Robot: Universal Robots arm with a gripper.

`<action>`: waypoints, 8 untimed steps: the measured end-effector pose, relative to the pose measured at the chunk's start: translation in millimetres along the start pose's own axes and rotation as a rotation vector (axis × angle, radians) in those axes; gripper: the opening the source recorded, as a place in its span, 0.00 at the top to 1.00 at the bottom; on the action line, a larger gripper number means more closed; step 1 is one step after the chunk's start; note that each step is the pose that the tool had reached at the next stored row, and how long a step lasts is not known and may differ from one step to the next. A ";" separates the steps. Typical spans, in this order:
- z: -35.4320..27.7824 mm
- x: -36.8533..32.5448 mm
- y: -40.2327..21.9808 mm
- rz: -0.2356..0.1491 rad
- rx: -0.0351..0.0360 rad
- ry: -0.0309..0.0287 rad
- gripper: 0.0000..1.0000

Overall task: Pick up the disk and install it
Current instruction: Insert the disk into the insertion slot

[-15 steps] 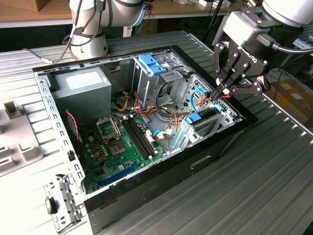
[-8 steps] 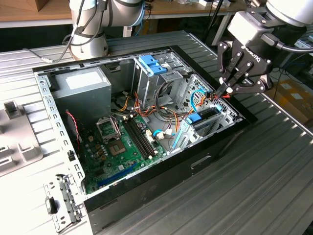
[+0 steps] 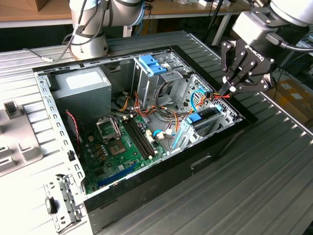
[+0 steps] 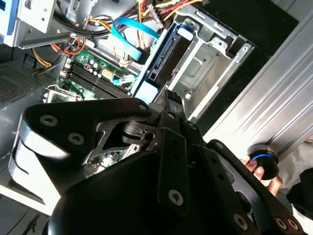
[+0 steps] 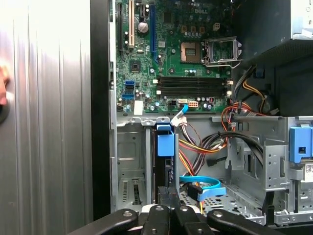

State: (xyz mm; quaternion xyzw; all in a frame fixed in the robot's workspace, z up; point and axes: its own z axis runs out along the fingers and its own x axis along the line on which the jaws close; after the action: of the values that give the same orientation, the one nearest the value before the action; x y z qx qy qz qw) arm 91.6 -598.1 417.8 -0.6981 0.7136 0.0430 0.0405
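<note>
The gripper (image 3: 230, 90) hangs over the open computer case (image 3: 161, 169) at the corner toward the exterior view's right, and its 2 fingers are pressed together into 1 narrow tip with no gap showing between them. The disk (image 3: 201, 117) stands on edge in the metal drive bay (image 3: 222, 120) directly below that tip. It looks already slid into the bay rather than carried in the air. In the first wrist view the disk (image 5: 166, 169) runs as a dark strip straight away from the gripper (image 5: 166, 195), so its long axis lines up with the way the fingers point. Its bright blue tab (image 5: 165, 143) sits at the far end, next to the motherboard (image 5: 181, 54). The fingertips are above the disk and do not pinch its edge or rest against it. In the second wrist view the gripper (image 4: 170, 96) is just beside the pale blue frame of the disk (image 4: 157, 56). Counted: 1 arm, 1 gripper, 1 disk, 1 case, 1 motherboard, and 1 flat blue cable (image 5: 203, 182) curling just beside the bay. A person's hand (image 4: 254, 171) also holds 1 round black knob (image 4: 264, 157) on the ribbed table (image 3: 274, 186), well apart from the disk.
</note>
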 end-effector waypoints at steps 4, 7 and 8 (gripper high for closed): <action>1.0 -0.9 -8.2 0.000 -0.0001 0.0001 0.89; 2.4 -1.3 -13.9 0.000 -0.0002 0.0000 0.89; 3.0 -1.2 -15.0 0.000 -0.0002 -0.0001 0.89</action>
State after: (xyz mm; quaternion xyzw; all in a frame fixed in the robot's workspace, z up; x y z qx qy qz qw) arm 106.6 -596.9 414.9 -0.6981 0.7136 0.0431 0.0405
